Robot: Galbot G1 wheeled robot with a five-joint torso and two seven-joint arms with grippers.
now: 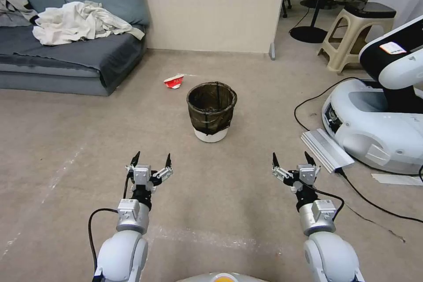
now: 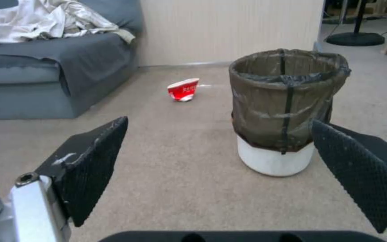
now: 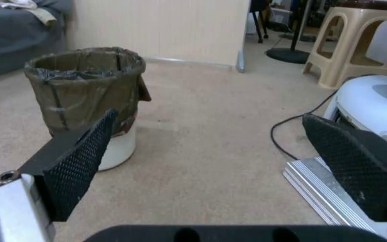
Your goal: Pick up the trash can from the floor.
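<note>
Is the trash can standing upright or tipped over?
Upright. The trash can rests on its white base on the floor, its bag-lined rim facing up, apart from both grippers.

Even, soft indoor light; the trash can (image 1: 211, 111) casts faint shadow toward 6 o'clock; wrist views slightly blurred.

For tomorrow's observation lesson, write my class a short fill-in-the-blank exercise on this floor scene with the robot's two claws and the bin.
1. The trash can stands upright on the ____.
2. Both the left claw and the right claw are ____ and hold nothing.
3. The crushed cup lying beyond the can is white and ____.
4. The heap of pale cloth lies on the ____.

Missing words: floor; open; red; sofa
</note>
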